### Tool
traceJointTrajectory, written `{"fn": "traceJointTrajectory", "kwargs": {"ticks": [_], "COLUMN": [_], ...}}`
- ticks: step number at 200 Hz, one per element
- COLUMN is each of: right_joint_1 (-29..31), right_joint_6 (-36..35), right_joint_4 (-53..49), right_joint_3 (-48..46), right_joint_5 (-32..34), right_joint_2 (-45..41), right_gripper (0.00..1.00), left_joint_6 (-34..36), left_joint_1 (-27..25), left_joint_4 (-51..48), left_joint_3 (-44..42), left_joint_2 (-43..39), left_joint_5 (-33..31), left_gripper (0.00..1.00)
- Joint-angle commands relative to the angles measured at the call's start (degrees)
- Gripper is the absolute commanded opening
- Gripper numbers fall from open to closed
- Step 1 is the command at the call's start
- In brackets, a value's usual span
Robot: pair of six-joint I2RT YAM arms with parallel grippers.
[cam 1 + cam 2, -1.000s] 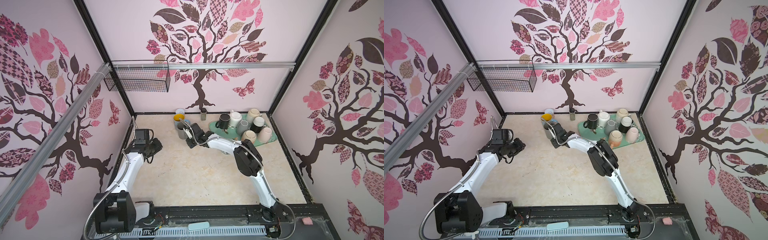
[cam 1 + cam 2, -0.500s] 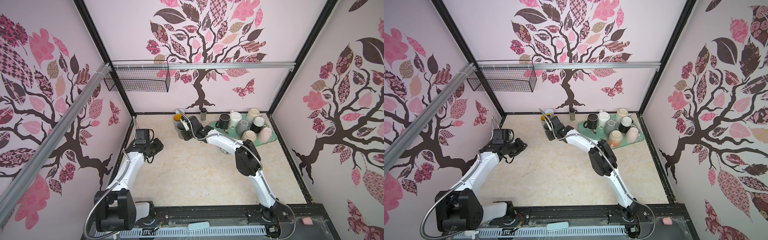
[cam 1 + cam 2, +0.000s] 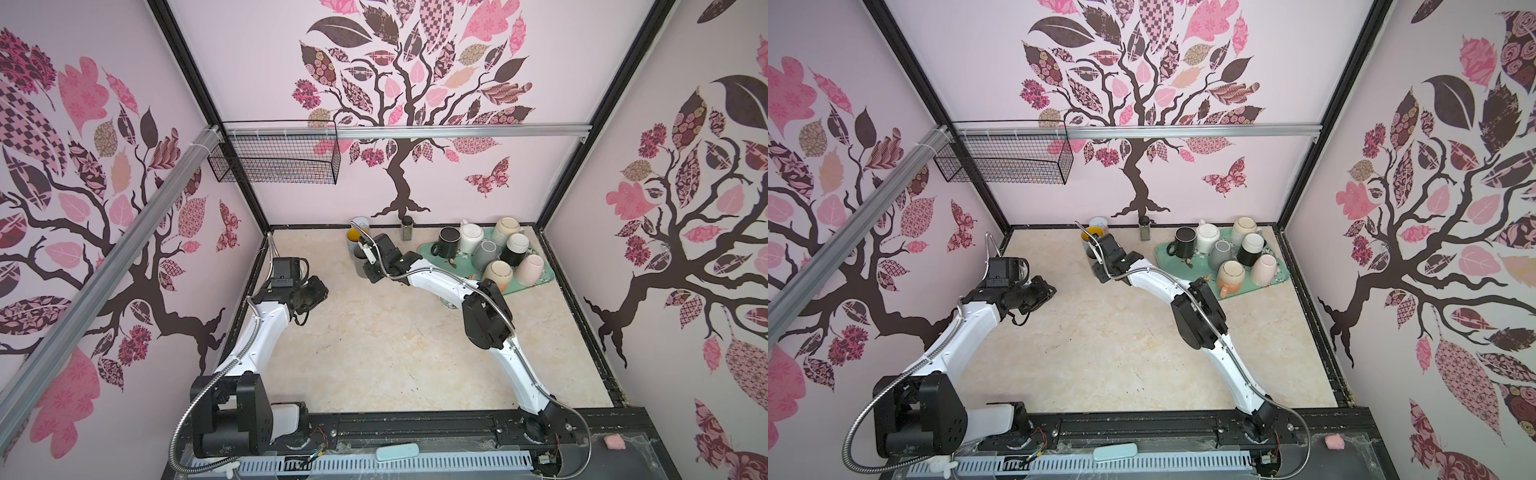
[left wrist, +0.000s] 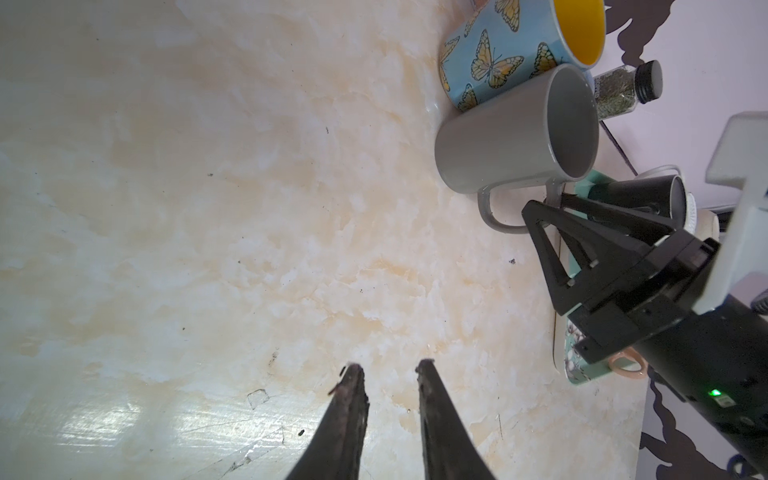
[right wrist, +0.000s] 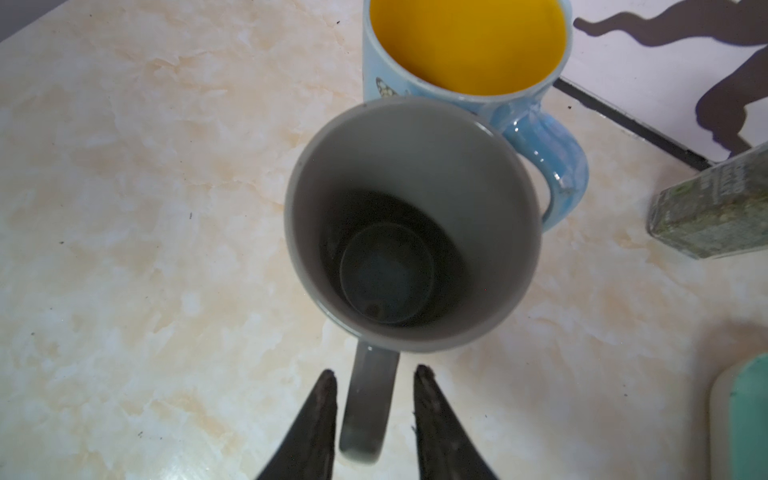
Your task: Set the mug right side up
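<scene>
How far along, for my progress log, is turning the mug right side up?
Done: the grey mug stands mouth-up beside the butterfly mug. In hand: the right gripper straddles its handle, jaws open. Remaining: probably just backing that arm away; the left gripper hovers idle over the table.

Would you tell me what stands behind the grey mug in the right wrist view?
A blue mug with a yellow inside, upright. Its rim and handle show; the grey mug covers its lower body, so contact between them cannot be judged.

No legible text or labels
</scene>
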Motion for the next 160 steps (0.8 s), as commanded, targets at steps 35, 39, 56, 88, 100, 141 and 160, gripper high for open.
{"fn": "traceJointTrajectory", "kwargs": {"ticks": [35,39,56,88,100,141,160], "right_joint_1": [-0.17,-0.27,-0.24,-0.29,-0.24,-0.25,-0.28], "right_joint_6": [-1.28,-1.38,-1.98,-5.07,-6.55,-10.72,-13.06], "right_joint_4": [-2.22,-2.46,-2.85,-3.2,-3.36,1.48,4.15], "right_joint_3": [3.87,3.9,5.87,5.65,5.1,-3.36,-6.04], "right_joint_5": [0.09,0.04,0.09,-0.83,-1.36,-3.01,-3.92], "right_joint_2": [3.33,3.39,5.53,5.14,4.55,-2.01,-3.39], "right_gripper": [0.4,0.39,0.34,0.19,0.15,0.1,0.09], "left_joint_6": [0.4,0.38,0.41,0.35,0.38,0.2,0.08], "left_joint_1": [0.28,0.34,0.34,0.32,0.34,0.32,0.34], "left_joint_4": [1.29,1.19,1.19,1.29,1.33,1.48,1.81], "left_joint_3": [-1.81,-1.86,-1.9,-1.92,-1.92,-2.07,-2.05], "left_joint_2": [-0.37,-0.38,-0.5,-0.46,-0.48,-0.29,0.03], "left_joint_5": [0.29,0.29,0.25,0.2,0.2,0.29,0.72], "left_gripper": [0.25,0.25,0.25,0.26,0.26,0.25,0.25]}}
